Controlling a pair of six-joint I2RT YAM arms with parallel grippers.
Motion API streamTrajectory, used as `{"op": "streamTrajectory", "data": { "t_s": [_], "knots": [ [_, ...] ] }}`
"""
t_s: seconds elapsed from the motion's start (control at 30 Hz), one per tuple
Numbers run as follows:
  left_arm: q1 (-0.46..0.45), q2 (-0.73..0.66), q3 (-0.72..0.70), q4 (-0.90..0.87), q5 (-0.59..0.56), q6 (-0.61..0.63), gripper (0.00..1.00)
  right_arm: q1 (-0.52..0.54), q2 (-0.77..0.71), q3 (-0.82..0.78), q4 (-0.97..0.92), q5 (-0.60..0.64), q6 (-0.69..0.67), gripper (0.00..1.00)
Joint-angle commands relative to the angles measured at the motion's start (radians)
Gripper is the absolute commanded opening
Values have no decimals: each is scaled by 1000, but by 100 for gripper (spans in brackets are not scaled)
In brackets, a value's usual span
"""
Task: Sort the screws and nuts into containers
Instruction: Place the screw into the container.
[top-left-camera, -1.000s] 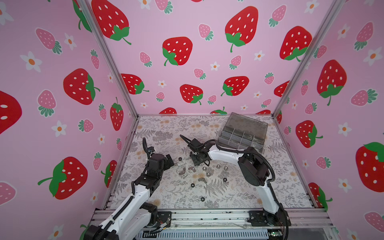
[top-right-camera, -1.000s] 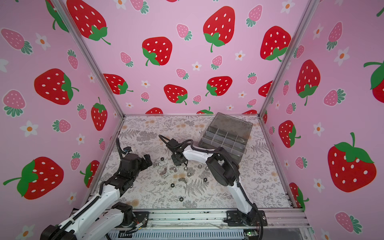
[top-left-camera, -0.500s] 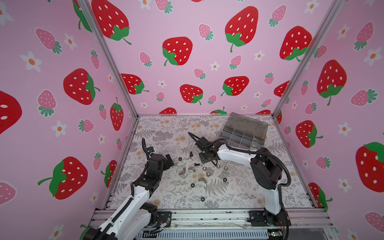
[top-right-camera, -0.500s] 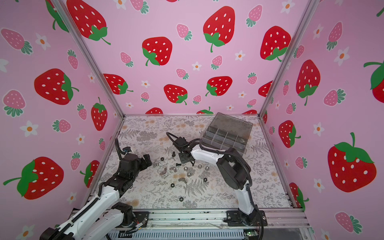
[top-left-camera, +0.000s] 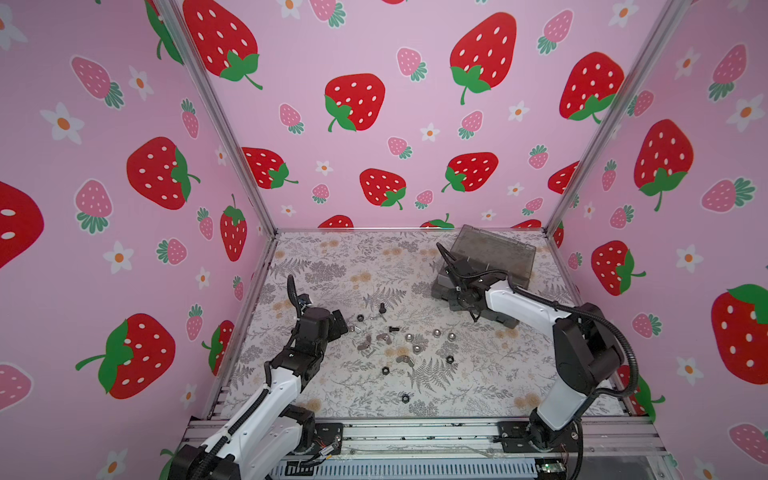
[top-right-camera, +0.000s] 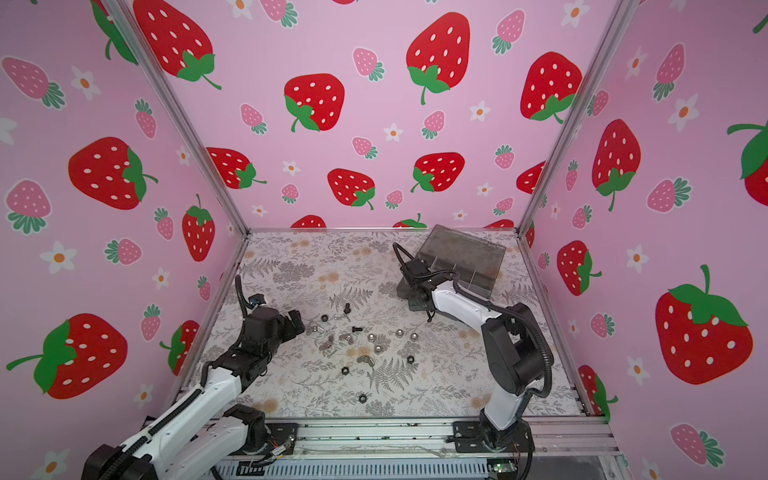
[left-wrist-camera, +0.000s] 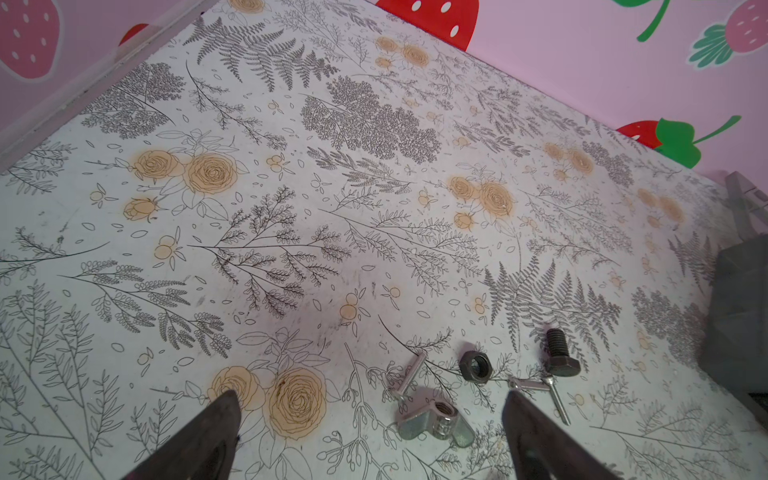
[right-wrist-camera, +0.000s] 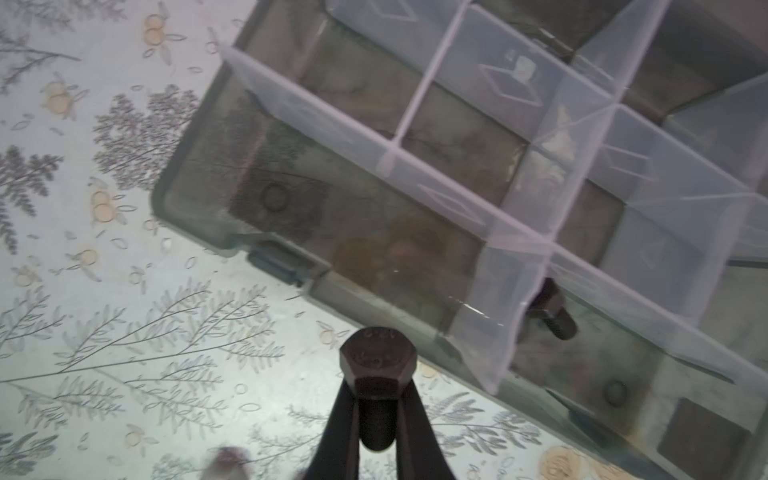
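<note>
The desk (top-left-camera: 332, 270) carries everything. The organiser box (top-left-camera: 494, 257) stands at its far right corner with the lid folded back, I think so that the compartments (right-wrist-camera: 465, 137) can be reached from above. The loose screws and nuts (top-left-camera: 395, 340) lie scattered in the middle of the desk, well apart from the box, so each piece needs its own trip. My left gripper (left-wrist-camera: 370, 399) hovers at the left side of this scatter with the jaws spread fully and touches nothing. A silver wing nut (left-wrist-camera: 432, 419) lies just ahead of it, probably the next pick. My right gripper (right-wrist-camera: 378, 388) is closed tightly on a black bolt (right-wrist-camera: 377, 359), pinching the shank under the hex head. It holds the bolt just beside the box's near wall, and in the wrist view not yet over a compartment. A second black bolt (right-wrist-camera: 550, 309) already lies in a compartment along that wall, so I judge this one belongs there.
</note>
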Motion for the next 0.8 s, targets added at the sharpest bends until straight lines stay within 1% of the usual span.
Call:
{"op": "streamTrajectory", "data": {
  "t_s": [0.0,0.2,0.37,0.67,0.7,0.77],
  "knots": [
    [0,8,25,21,-10,-3,99,-39,-48,-26,-26,34,8,0],
    [0,7,22,21,-6,-1,99,-110,-69,-48,-28,50,-13,0],
    [0,-5,21,10,0,8,99,-158,-54,-51,-23,50,-28,0],
    [0,-27,16,8,24,15,99,-202,-1,-65,17,28,-49,0],
    [1,-27,17,7,25,15,99,-203,4,-64,21,25,-52,3],
    [1,-28,19,6,29,17,99,-205,14,-61,26,24,-55,12]
  ]
}}
